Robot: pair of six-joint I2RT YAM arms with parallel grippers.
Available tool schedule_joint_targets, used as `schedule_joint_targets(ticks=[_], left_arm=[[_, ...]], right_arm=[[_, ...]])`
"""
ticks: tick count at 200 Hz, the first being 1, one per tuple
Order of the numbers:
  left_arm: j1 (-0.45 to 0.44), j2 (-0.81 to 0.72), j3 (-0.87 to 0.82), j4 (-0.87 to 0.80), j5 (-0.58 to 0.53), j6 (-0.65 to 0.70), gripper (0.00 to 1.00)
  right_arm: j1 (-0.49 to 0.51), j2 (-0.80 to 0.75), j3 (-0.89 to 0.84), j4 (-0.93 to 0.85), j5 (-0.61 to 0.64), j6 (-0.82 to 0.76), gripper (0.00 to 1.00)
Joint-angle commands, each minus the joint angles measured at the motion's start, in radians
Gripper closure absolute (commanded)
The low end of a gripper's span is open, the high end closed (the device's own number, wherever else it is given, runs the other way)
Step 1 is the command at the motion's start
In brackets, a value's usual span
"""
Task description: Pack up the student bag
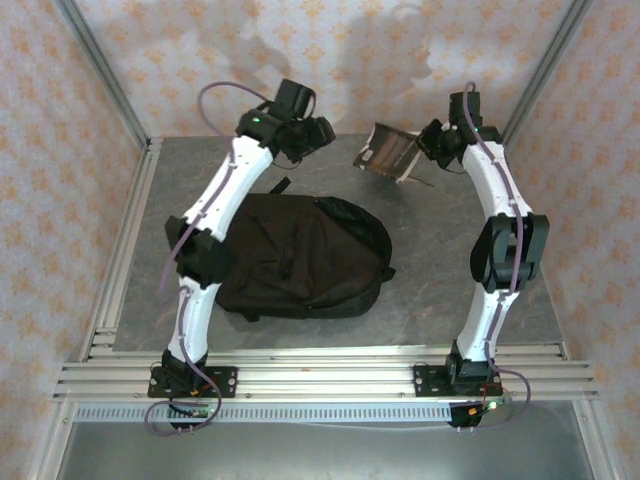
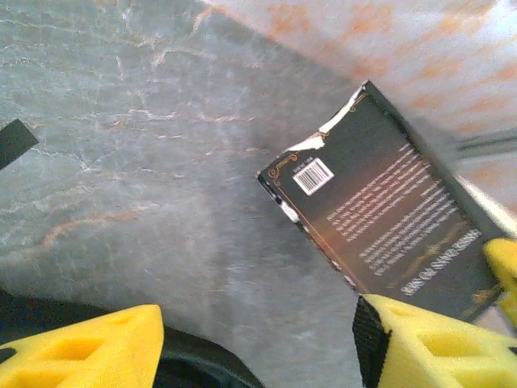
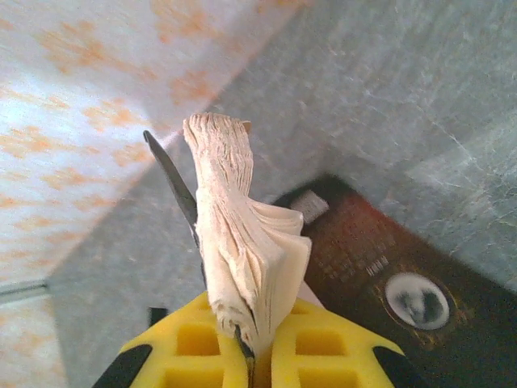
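Upper right of overhead frame: right gripper (image 1: pixel 428 148) clenched on book (image 1: pixel 388 155), held tilted above table (image 1: pixel 450 290). Wrist view shows pads (image 3: pixel 315 347) biting page block only, cover splaying away. Left gripper (image 2: pixel 258 356) released, jaws wide, nothing between. Student bag (image 1: pixel 300 260) lies flat mid-frame, well apart from book; I cannot tell whether zip is open. My worries: pages tear or slip from pinch; book snags on closed mouth.
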Motion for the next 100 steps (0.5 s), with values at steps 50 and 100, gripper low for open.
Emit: schedule_joint_targets(ticks=[50, 100], left_arm=[[-0.028, -0.206, -0.205, 0.157, 0.185, -0.381, 0.01], [-0.056, -0.223, -0.254, 0.299, 0.236, -0.446, 0.04]], right_arm=[[0.064, -0.324, -0.13, 0.273, -0.028, 0.348, 0.99], [0.107, -0.479, -0.354, 0.475, -0.084, 0.573, 1.0]])
